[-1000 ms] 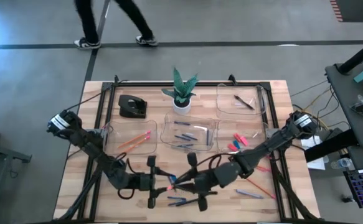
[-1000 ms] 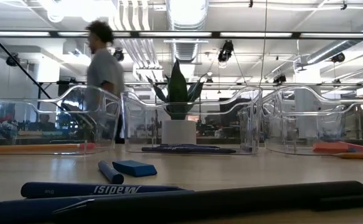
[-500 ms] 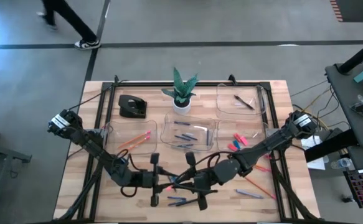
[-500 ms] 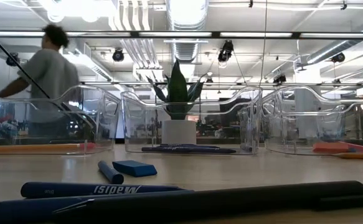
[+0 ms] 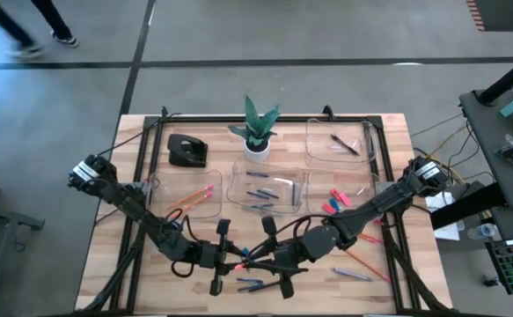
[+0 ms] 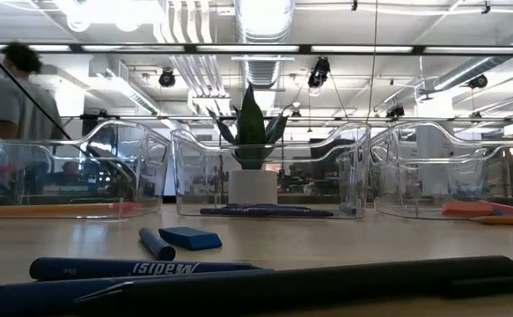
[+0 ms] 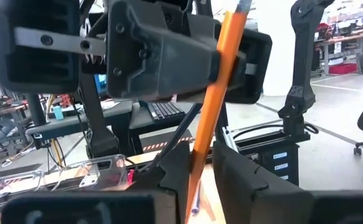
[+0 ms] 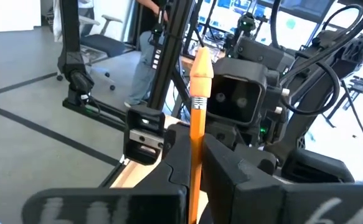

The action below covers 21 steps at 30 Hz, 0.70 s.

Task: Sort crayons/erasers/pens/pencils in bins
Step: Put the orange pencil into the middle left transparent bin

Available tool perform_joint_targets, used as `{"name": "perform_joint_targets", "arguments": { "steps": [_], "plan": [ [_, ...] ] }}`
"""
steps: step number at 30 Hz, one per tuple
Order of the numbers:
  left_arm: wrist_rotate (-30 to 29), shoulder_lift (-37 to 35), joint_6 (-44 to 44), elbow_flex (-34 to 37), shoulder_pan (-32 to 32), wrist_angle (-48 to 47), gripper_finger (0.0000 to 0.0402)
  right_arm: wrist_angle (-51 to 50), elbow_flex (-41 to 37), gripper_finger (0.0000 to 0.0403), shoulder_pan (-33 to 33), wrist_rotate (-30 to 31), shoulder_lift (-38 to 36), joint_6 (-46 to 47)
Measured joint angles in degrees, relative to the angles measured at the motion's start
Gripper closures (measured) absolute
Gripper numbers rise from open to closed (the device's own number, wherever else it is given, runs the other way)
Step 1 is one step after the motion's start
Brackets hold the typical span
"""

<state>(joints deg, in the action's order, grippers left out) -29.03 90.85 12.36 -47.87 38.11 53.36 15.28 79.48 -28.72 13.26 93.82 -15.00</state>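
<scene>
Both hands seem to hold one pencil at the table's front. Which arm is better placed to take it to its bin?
Left. The left hand grips the pencil, and the bin holding orange pencils lies on its side; the right arm would need to cross over.

pencil: orange, pinkish eraser end | apparently pinched between both grippers' fingers

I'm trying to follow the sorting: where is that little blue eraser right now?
In the low view, the blue eraser lies loose on the table, in front of the middle bin, right beside a short blue crayon and behind the dark pens.
</scene>
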Motion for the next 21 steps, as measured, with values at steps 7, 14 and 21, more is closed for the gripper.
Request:
{"name": "perform_joint_targets", "arguments": {
  "steps": [7, 14, 21],
  "plan": [
    [0.20, 0.00, 0.11, -0.05, -0.15, -0.13, 0.0373, -0.47, -0.04, 0.0385, 0.10, 0.20, 0.02, 0.05],
    [0.45, 0.00, -0.16, 0.20, -0.13, -0.72, 0.0388, -2.61, -0.04, 0.0371, 0.15, 0.30, 0.02, 5.45],
    [0.95, 0.02, -0.52, 0.49, -0.09, -1.66, 0.0387, -11.02, -0.06, 0.0293, 0.22, 0.75, -1.52, 12.70]
  ]
}}
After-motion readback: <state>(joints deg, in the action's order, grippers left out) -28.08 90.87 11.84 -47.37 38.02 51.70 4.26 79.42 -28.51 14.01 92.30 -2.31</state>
